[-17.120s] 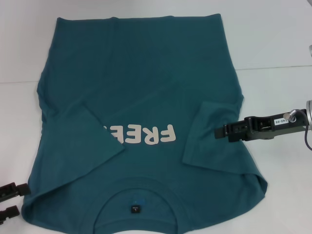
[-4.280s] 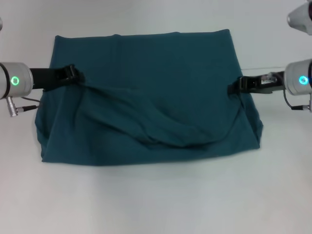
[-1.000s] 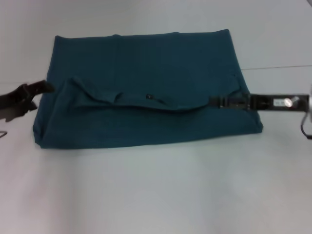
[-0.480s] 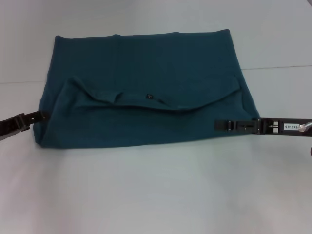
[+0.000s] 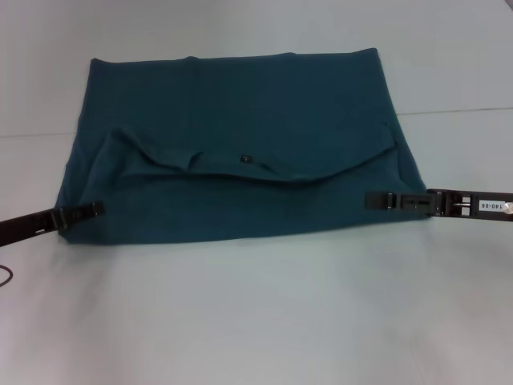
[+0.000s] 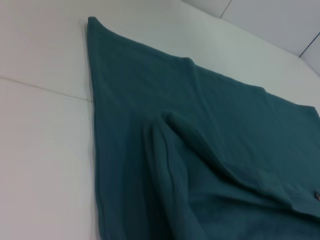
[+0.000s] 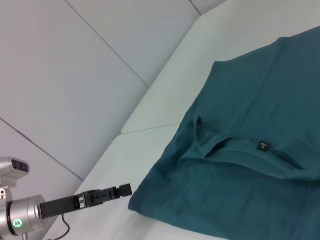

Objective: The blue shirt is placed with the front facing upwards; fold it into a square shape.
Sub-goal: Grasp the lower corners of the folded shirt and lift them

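Teal-blue cloth, the blue shirt [image 5: 240, 144], is spread across the middle of the white table [image 5: 256, 321], folded into a wide rectangle with a curved folded edge running across its near half. A small dark neck label [image 7: 263, 145] is seen on that edge. The left gripper [image 5: 76, 214] is laid low at the shirt's near left corner, its tip over the cloth edge. The right gripper [image 5: 393, 200] is laid low at the near right edge, its tip over the cloth. Whether either gripper's jaws are spread or pressed together cannot be told.
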`<state>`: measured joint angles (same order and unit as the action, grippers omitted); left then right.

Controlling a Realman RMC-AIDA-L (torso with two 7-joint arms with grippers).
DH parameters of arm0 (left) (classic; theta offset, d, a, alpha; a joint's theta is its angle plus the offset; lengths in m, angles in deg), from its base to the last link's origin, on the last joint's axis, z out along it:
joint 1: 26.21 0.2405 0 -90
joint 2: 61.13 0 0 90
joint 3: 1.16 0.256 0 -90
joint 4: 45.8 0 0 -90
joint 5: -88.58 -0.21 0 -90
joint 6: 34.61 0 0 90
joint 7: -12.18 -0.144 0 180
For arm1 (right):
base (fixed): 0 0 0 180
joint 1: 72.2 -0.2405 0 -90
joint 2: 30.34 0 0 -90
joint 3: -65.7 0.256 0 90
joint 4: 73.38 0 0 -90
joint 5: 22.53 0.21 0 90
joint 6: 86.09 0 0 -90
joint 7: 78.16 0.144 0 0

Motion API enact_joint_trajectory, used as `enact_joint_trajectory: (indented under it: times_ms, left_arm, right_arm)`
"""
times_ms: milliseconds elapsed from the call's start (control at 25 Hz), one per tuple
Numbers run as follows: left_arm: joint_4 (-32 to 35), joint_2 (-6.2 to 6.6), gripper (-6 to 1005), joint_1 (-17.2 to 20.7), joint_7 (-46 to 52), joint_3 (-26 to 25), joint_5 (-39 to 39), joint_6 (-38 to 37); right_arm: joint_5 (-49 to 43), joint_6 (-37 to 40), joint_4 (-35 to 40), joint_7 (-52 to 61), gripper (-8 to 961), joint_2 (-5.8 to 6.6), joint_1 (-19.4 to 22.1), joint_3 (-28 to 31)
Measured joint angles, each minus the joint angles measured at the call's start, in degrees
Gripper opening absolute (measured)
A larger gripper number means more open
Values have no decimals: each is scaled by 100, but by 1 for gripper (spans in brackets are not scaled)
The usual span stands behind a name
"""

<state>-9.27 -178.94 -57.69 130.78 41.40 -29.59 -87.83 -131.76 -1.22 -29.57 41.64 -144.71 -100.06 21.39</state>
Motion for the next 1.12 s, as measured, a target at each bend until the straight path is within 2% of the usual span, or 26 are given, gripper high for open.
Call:
enact_joint_trajectory:
  times_ms: [600, 840, 880, 1080, 1120]
  left_arm:
    - [-251, -24, 831, -66, -22, 323, -66, 326]
    - [-217, -90, 817, -83, 245, 324, -22, 350]
    - [-209, -75, 814, -100, 435, 293, -7, 321]
    - [-405, 194, 802, -278, 1345, 312, -67, 63]
    - [-413, 226, 732, -296, 1436, 322, -69, 20]
  right_arm:
    - [8, -18, -74, -27, 865, 13, 52, 108]
    - [8, -17, -74, -27, 865, 11, 51, 130]
    - [8, -16, -75, -27, 865, 11, 51, 143]
    - [9, 13, -85, -24, 865, 11, 56, 233]
    - [9, 14, -98, -24, 865, 11, 56, 249]
